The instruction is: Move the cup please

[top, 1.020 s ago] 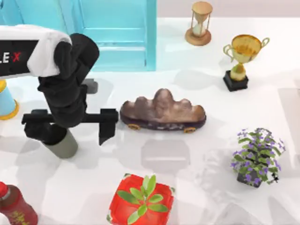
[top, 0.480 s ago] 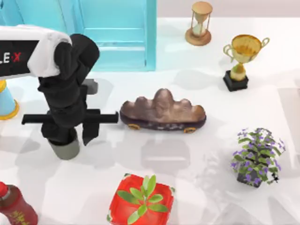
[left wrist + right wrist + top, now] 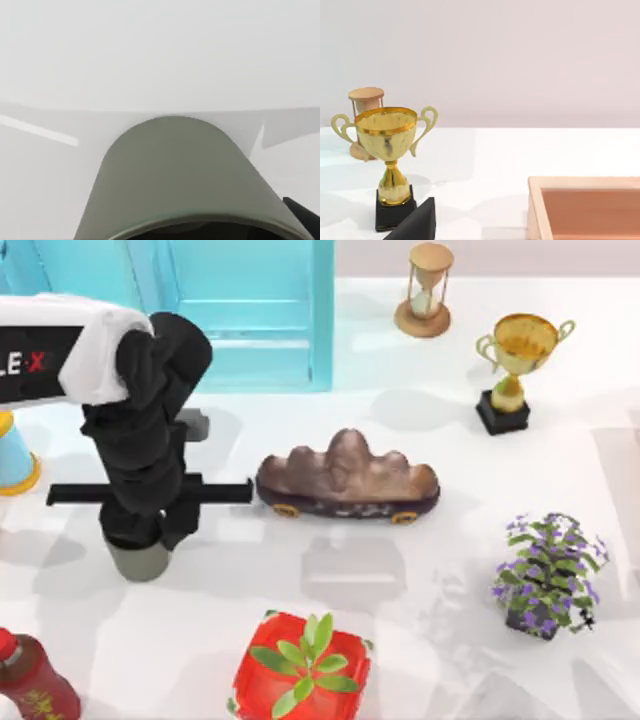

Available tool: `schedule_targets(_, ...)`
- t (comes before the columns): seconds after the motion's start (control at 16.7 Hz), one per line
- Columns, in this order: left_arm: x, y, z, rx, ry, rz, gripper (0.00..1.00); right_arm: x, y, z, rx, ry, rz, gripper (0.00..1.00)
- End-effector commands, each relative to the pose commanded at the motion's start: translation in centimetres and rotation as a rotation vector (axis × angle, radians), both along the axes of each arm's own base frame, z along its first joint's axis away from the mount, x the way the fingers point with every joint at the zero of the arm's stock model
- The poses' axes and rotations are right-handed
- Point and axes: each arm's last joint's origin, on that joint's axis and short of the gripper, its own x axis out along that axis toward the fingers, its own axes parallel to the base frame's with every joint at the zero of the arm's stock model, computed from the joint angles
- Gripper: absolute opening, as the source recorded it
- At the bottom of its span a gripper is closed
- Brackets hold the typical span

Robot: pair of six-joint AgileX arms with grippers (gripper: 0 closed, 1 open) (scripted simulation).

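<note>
Left side of the desk point(image 3: 420, 390): blue cone with a yellow rim point(image 3: 14, 462) at the left edge, red-capped bottle point(image 3: 30, 680) in the near-left corner. Left arm reached in from the left edge, left end effector point(image 3: 148, 530) pointing down over the cup point(image 3: 138, 558). The cup was olive-grey, upright on the desk, left of centre, between the cone and the brown skateboard-like thing point(image 3: 347, 478). Fingers sat close in on either side of the cup's upper part; looked clamped on it, though actual contact was hidden under the wrist. Left wrist view: the cup's wall point(image 3: 175, 175) right up against the camera, dark finger tip point(image 3: 302, 212) just beside its rim.

Centre: light-blue structure point(image 3: 250, 310) at the far side, red pot with a green plant point(image 3: 300, 665) at the near edge.

Right side: hourglass point(image 3: 428, 288) far back, gold trophy point(image 3: 520, 365) on a black base near it, purple-flowered plant point(image 3: 548, 575) nearer. Right wrist view: trophy point(image 3: 390, 150), hourglass point(image 3: 365, 115) behind it, a wooden tray point(image 3: 585, 200), and one dark finger tip point(image 3: 417, 222) of the right end effector. Can't tell whether that one was open or closed.
</note>
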Motion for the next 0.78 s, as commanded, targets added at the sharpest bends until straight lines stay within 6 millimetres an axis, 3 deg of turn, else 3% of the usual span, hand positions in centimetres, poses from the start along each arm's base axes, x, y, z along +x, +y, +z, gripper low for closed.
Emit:
schedule_targets(0.24,0.0,0.0,0.1,-0.001,-0.003,-0.001,0.0,0.0,0.0,0.0,0.0,0.0,0.0,1.0)
schedule_targets(0.42,1.5,1.5,2.7,-0.036,-0.093,-0.007,0.0,0.0,0.0,0.0,0.0,0.0,0.0,1.0)
schedule_targets(0.6,3.3,4.8,6.9,-0.066,-0.229,-0.026,0.0,0.0,0.0,0.0,0.0,0.0,0.0,1.0)
schedule_targets(0.78,4.5,10.0,10.7,-0.05,-0.349,-0.041,0.0,0.0,0.0,0.0,0.0,0.0,0.0,1.0)
